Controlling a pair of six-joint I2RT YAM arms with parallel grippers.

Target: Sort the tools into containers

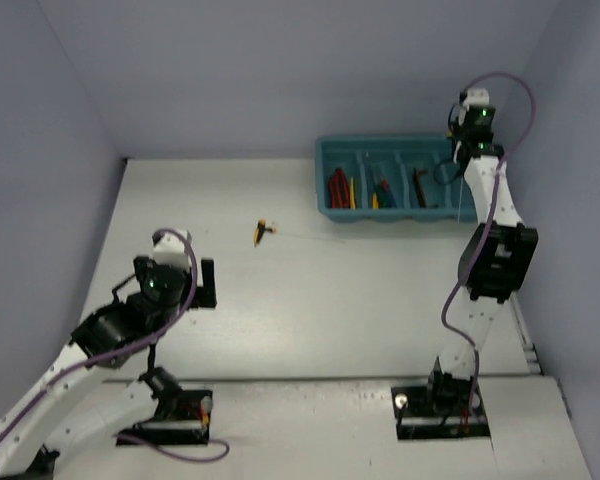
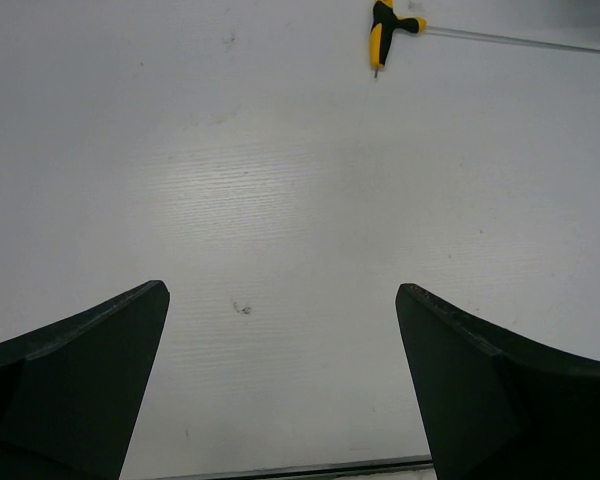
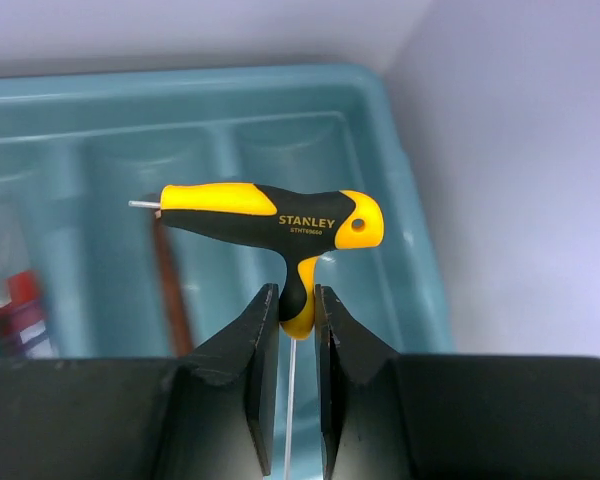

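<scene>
The right hand (image 3: 296, 300) is closed narrowly on the neck of a yellow-and-black T-handle key (image 3: 270, 215). It pinches the key just under the crossbar, so the grip stays upright and level while the thin steel shaft hangs down between the fingers. Holding it by the neck that way keeps the long shaft free to go into a slot first.

The key hangs above the right end of the teal tray (image 3: 230, 80), apparently over its outermost compartment (the blur makes the exact slot hard to call). The right arm is stretched nearly to full reach, forearm raised, with the wrist tipped down over the tray's far right corner.

Inside the tray, red-handled pliers (image 1: 337, 188) fill the left compartment and coloured screwdrivers (image 1: 380, 192) lie toward the middle. By that grouping, T-handles would belong at the right end.

A second T-handle (image 2: 385, 30) lies on the counter (image 1: 330, 300) well to the left of the tray, apart from it and from both arms. The left hand (image 2: 282, 292) is spread wide and holds nothing. It is high over bare counter, farther from the tray than that tool, on a folded arm whose wrist faces the tool. That looks like a ready stance for the last pickup.
</scene>
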